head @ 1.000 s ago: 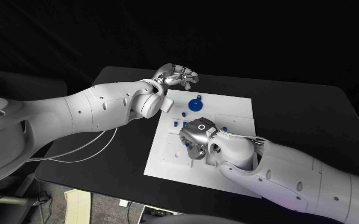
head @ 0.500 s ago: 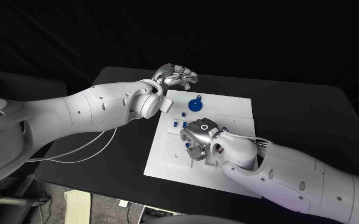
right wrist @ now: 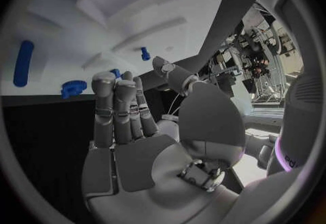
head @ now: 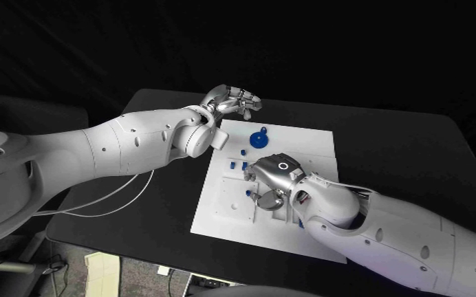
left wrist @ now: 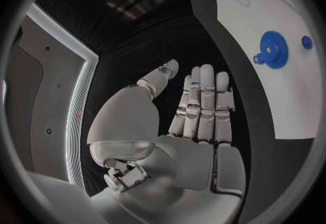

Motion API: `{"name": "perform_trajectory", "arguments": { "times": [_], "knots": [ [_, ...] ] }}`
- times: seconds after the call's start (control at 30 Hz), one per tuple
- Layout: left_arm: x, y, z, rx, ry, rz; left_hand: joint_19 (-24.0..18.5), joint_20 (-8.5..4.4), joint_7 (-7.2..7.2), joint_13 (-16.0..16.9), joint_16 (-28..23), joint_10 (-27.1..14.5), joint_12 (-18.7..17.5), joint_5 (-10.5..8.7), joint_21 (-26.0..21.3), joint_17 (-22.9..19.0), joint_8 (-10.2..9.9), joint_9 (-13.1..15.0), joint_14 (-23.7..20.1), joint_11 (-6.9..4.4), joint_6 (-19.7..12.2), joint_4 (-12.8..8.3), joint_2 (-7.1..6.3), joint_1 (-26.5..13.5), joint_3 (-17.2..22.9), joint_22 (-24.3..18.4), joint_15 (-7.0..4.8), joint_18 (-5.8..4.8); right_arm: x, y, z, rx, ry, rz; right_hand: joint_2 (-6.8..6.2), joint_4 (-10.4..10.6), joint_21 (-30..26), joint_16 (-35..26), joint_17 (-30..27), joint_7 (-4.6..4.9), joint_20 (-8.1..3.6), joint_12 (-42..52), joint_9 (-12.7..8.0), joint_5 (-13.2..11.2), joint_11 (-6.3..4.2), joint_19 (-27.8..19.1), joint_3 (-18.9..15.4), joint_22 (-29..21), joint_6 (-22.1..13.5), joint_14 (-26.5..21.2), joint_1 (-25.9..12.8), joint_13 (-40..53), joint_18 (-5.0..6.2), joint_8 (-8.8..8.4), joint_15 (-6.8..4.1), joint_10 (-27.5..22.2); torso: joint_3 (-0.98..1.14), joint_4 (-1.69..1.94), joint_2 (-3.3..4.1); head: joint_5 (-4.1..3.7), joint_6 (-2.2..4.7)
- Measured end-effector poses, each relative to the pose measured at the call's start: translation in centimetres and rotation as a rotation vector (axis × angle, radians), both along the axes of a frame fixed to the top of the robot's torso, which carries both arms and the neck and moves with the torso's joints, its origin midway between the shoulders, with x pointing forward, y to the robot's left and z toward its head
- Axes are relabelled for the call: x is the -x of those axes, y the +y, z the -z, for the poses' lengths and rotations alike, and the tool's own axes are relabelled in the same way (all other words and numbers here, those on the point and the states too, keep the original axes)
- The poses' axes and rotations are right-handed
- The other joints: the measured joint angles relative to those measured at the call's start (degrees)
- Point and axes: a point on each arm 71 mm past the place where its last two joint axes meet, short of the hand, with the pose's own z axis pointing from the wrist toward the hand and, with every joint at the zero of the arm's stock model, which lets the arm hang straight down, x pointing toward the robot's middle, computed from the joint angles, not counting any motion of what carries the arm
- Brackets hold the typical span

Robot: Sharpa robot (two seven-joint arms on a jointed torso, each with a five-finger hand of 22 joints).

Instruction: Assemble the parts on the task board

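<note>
Two hands are over the table, and neither is seen to hold a part. The right hand is lowered over the middle of the task board, fingers straight and together; it has just let go of a peg there and is moving away. The left hand is held empty, fingers loosely spread, beyond the board's far corner. A blue gear lies on the board's far part, small blue pegs beside the right hand. Next, a careful closing on one part is called for. No writing can be read.

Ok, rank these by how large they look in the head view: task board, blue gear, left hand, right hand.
1. task board
2. right hand and left hand: look alike in size, and the right is nearer the camera, so unranked
3. blue gear
</note>
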Motion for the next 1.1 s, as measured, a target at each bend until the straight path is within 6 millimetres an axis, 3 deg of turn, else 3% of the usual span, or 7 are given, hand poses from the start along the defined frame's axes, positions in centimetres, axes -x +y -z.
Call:
{"name": "perform_trajectory", "arguments": {
  "times": [0.23,0.4,0.6,0.67,0.8,1.1],
  "knots": [
    [0.0,0.3,0.0,-0.002,0.000,-0.006,0.0,0.00,0.00,0.0,0.0,0.0,0.0,0.00,0.0,0.0,0.0,0.0,0.0,-0.01,0.0,0.0,0.00,0.0,0.0,0.0,0.00,-0.28,-0.7,-2.4,-2.7,-0.054,-0.024,0.034,-0.19,0.5,0.0,0.0,-0.2,0.10,-0.42,0.5,0.0,0.0,-0.59,0.4,0.2,-0.1,0.3,0.3,0.2,-0.2,0.01,0.26,-0.33,1.7,0.04,-0.06,-0.03,0.04,0.12],
    [0.0,0.5,0.0,-0.003,-0.001,-0.009,0.0,0.00,0.00,0.0,0.0,0.0,0.0,0.00,0.0,0.0,0.0,0.0,0.0,-0.01,0.0,0.0,0.00,0.0,0.0,0.0,0.00,-0.29,-2.2,-5.3,-4.4,-0.035,-0.054,0.081,-0.19,0.3,0.0,0.0,-0.3,0.51,-0.42,0.5,-0.3,0.0,-0.59,0.4,-0.8,0.0,-0.1,0.4,0.2,-0.6,0.00,0.26,-0.41,1.7,0.07,-0.13,-0.07,0.10,0.29],
    [-0.1,0.8,0.0,-0.006,-0.001,-0.016,0.0,0.00,0.00,0.0,0.0,0.0,0.0,0.00,0.0,0.1,0.0,0.0,0.0,-0.02,0.0,0.0,0.00,0.0,0.0,0.0,0.00,-0.29,-4.0,-8.9,-5.0,0.011,-0.045,0.160,-0.66,-0.4,0.0,0.0,-0.3,0.61,-0.38,0.2,-0.5,0.0,-0.54,0.4,-2.8,0.4,-0.6,0.4,-0.6,-1.4,0.00,0.26,-0.42,1.6,0.08,-0.16,-0.08,-0.20,0.66],
    [-0.1,0.8,0.0,-0.006,-0.001,-0.016,0.0,0.00,0.00,0.0,0.0,0.0,0.0,0.00,0.0,0.1,0.0,0.0,0.0,-0.02,0.0,0.0,0.00,0.0,0.0,0.1,0.00,-0.29,-4.3,-9.6,-4.7,0.030,-0.033,0.176,-0.70,-0.9,0.0,0.0,-0.4,0.48,-0.10,0.0,-0.6,0.2,-0.06,0.1,-3.9,0.5,-0.9,0.4,-1.5,-1.7,0.00,0.26,-0.36,1.1,0.10,-0.16,-0.07,-0.43,0.84],
    [-0.1,0.9,0.0,-0.006,-0.001,-0.017,0.0,0.00,0.00,0.0,0.0,0.0,0.0,0.00,0.0,0.0,0.0,0.0,0.0,-0.02,0.0,0.0,0.00,0.0,0.0,0.1,0.00,-0.29,-4.7,-10.0,-4.3,0.063,-0.008,0.187,-0.48,-1.7,-0.3,0.0,-0.4,-0.74,0.28,-0.7,-0.8,1.1,0.33,-0.5,-5.9,0.8,-1.9,-0.4,-2.4,-2.5,0.00,0.02,0.38,0.1,0.10,-0.15,-0.07,-0.81,1.14],
    [-0.1,0.8,0.0,-0.005,-0.001,-0.016,0.0,0.00,0.00,0.0,0.0,0.0,0.0,0.00,0.0,0.1,0.0,0.0,0.0,-0.03,0.0,0.0,0.00,0.0,0.0,0.1,0.00,0.16,-5.2,-9.9,-3.4,0.108,0.018,0.193,-0.45,-1.1,-0.6,0.0,-0.5,-0.94,0.29,-0.8,-0.8,-0.2,0.56,-0.7,-5.7,0.9,-2.1,-0.6,-2.4,-3.0,0.00,0.02,0.61,-0.1,0.15,-0.03,0.00,-1.12,1.36]
  ]
}}
